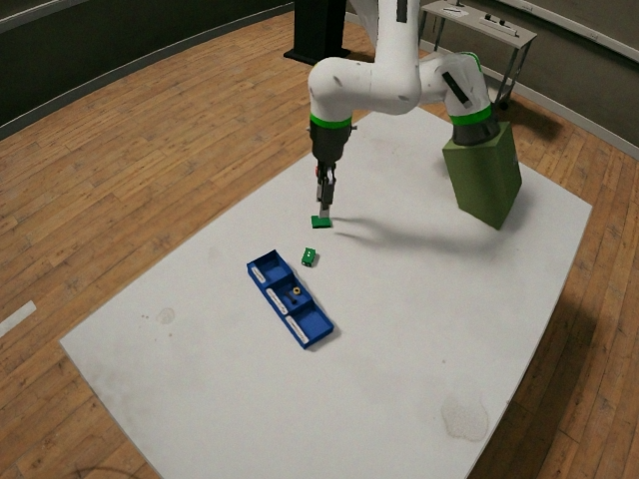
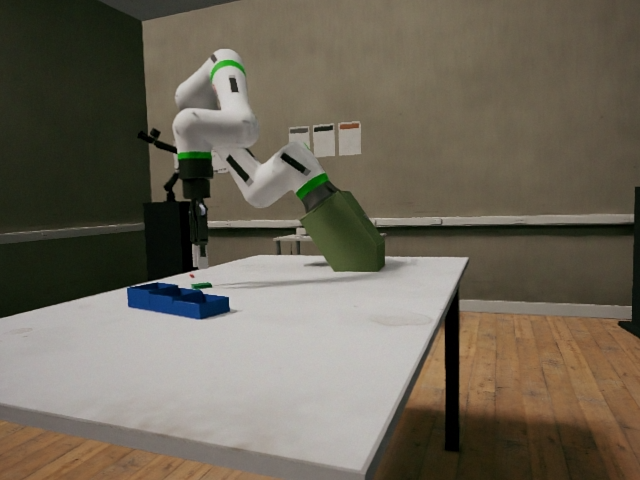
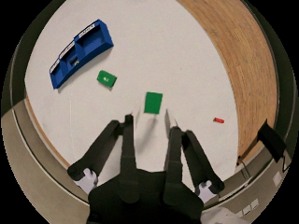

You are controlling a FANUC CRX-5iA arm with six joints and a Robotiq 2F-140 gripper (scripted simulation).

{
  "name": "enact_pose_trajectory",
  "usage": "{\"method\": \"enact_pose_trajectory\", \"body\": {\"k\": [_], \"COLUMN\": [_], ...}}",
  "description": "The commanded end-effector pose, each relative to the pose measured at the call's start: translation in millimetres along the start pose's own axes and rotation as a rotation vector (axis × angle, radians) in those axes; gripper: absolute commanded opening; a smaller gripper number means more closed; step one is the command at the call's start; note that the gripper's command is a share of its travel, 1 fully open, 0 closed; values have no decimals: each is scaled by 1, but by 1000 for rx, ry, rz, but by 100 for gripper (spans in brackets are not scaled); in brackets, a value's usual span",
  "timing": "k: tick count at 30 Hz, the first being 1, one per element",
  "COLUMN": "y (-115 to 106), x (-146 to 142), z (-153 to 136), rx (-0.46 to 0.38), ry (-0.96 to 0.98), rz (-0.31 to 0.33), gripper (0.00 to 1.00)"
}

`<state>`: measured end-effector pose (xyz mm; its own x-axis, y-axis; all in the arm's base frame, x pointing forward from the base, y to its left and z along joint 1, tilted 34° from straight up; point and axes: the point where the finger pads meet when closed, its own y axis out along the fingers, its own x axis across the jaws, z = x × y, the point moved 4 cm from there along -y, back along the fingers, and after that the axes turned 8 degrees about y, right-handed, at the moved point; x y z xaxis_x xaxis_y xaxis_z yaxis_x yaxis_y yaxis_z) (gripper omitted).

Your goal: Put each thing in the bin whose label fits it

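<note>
My gripper [image 1: 323, 211] [image 2: 200, 261] [image 3: 152, 111] is partly open and empty, pointing down above a flat green square [image 1: 320, 222] [image 2: 201, 285] [image 3: 153, 104] on the table. A thicker green block [image 1: 309, 256] [image 3: 106, 78] with white marks lies between that square and the blue three-compartment bin row [image 1: 316, 323] [image 2: 201, 310] [image 3: 94, 42]. The middle compartment holds a yellow ring [image 1: 297, 290] and a dark bolt-like thing [image 1: 292, 298]; the end compartments look empty. The white labels are too small to read. A small red thing [image 2: 191, 275] [image 3: 219, 120] lies near the table edge.
The white table [image 1: 391, 319] [image 2: 289, 351] bears the arm's green base [image 1: 482, 175] [image 2: 346, 232] on the far side from the bins. A black stand [image 1: 319, 31] [image 2: 166, 237] and a side table [image 1: 474, 20] stand beyond the table.
</note>
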<state>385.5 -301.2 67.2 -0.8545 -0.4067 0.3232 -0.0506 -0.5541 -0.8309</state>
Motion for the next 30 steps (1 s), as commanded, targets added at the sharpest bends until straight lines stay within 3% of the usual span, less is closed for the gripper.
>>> {"method": "enact_pose_trajectory", "body": {"k": [1, 8, 30], "y": [16, 42, 54], "x": [0, -1, 0], "z": [1, 1, 1], "rx": [1, 1, 1], "ry": [0, 0, 0], "rz": [0, 0, 0], "gripper": [40, 40, 40]}}
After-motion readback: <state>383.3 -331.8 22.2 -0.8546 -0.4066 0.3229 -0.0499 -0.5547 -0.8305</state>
